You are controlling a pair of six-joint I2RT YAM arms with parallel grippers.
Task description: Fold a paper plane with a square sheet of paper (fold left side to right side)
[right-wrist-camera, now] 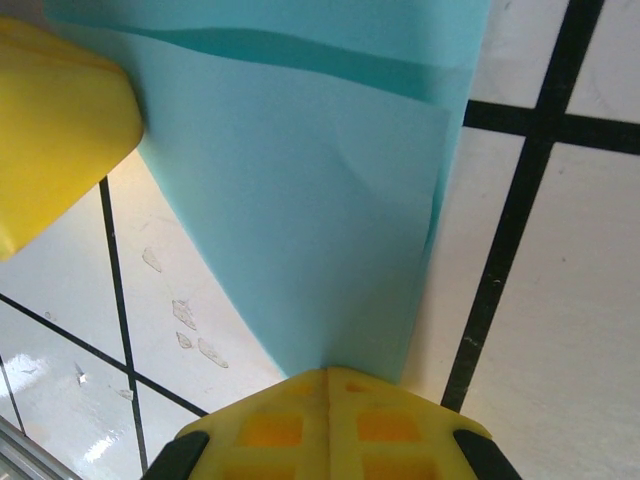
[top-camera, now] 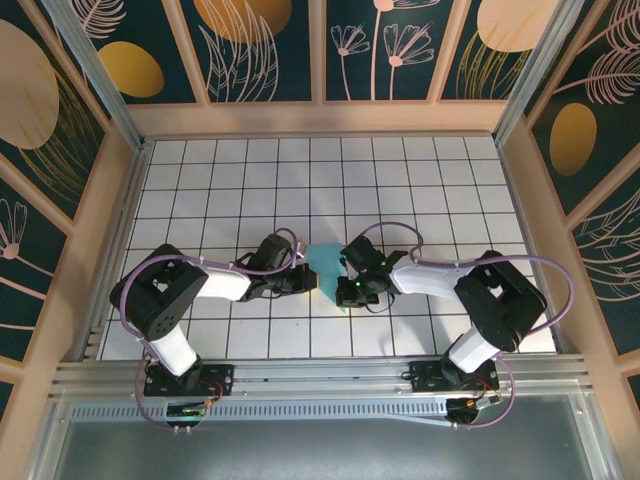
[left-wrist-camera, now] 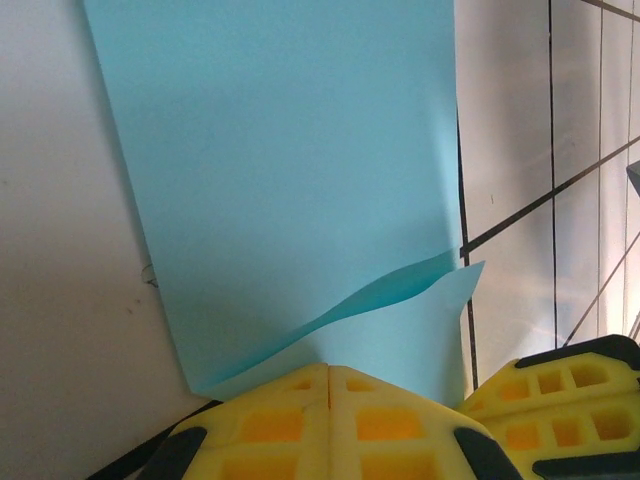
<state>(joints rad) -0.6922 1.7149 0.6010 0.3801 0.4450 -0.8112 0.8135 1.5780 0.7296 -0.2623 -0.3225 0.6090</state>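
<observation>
Teal sheet of paper (top-camera: 326, 262), doubled into two layers, at the middle of the white grid table (top-camera: 250, 180) between the two arms. Left gripper (top-camera: 303, 280) closed, its yellow fingers (left-wrist-camera: 290, 425) pinching the sheet's edge where the layers part slightly. Right gripper (top-camera: 349, 284) likewise closed, its fingers (right-wrist-camera: 385, 425) clamped on the sheet's narrowed end from the opposite side.

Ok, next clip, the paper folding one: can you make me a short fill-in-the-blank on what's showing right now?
1. Seen from above, the sheet of paper lies ___ the left gripper and the right gripper.
2. The jaws of both grippers are ___.
3. The fingers of each gripper are coloured ___.
4. Black lines rule the white table into a ___.

Missing words: between; shut; yellow; grid.
</observation>
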